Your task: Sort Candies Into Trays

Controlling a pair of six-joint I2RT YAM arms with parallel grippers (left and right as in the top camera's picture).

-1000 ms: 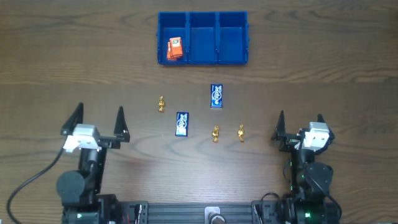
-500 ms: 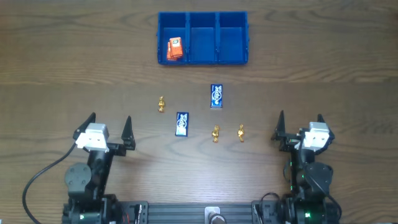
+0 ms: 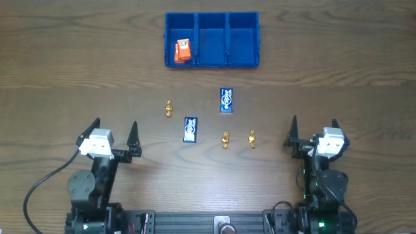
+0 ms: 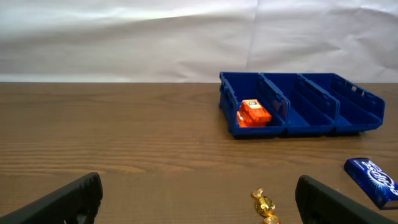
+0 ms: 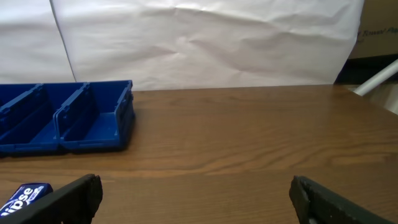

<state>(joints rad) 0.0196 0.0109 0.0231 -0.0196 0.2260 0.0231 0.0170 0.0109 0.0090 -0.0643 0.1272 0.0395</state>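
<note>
**Top view.** The blue tray (image 3: 212, 40) stood at the far side of the desk (image 3: 364, 84), with three compartments side by side. An orange candy (image 3: 183, 51) lay in the left compartment. On the open desk between the tray and the arms lay a farther blue bar (image 3: 226, 100), a nearer blue bar (image 3: 190, 129), a left gold candy (image 3: 169, 108), a middle gold candy (image 3: 225, 139) and a right gold candy (image 3: 251, 138). The left pincer (image 3: 115, 123) stood released, jaws wide apart, at the near left. The left gold candy was the closest item on its inner side, apart from it. The right pincer (image 3: 313, 121) stood released at the near right. The right gold candy lay on its inner side, apart from it. Neither pincer held or touched any candy.

**Left wrist view.** The fingers (image 4: 68, 199) were spread wide with bare desk between them. One gold candy (image 4: 265, 204) lay just ahead, nearer one finger and clear of both. One blue bar (image 4: 373, 180) lay off to the side; which of the two could not be told. The tray stood well ahead with the orange candy in its end compartment.

**Right wrist view.** The fingers (image 5: 336, 199) were spread wide over bare desk. The tray stood well ahead to one side. One end of a blue bar showed beside one finger, not touching it.
</note>
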